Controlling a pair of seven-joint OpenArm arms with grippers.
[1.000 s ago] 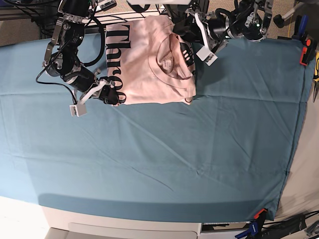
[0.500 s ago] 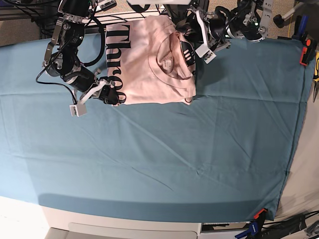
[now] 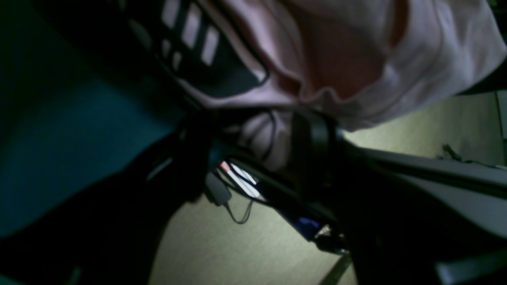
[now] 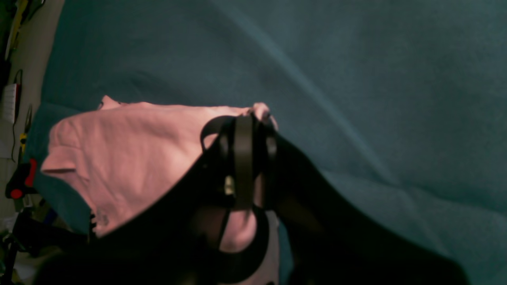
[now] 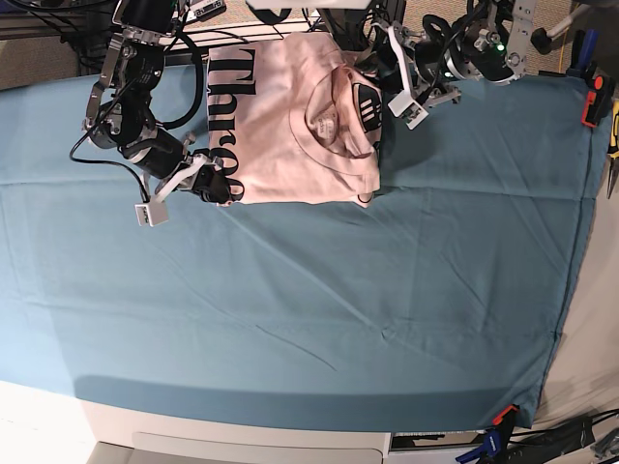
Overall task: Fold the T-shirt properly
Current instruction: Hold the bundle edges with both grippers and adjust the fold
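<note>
The right gripper pinches the pale pink cotton T-shirt at its near-left corner; the left gripper, jaws spread, should close on the shirt's edge.

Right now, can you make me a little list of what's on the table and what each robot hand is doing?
shirt: pink T-shirt, folded, at the far edge of the table
print: black lettering showing along one side
cover: teal table cloth, wrinkled
right gripper: shut on the T-shirt's near corner
left gripper: open, at the shirt's far corner, not holding it
clamps: red clamp on the cloth's edge
</note>
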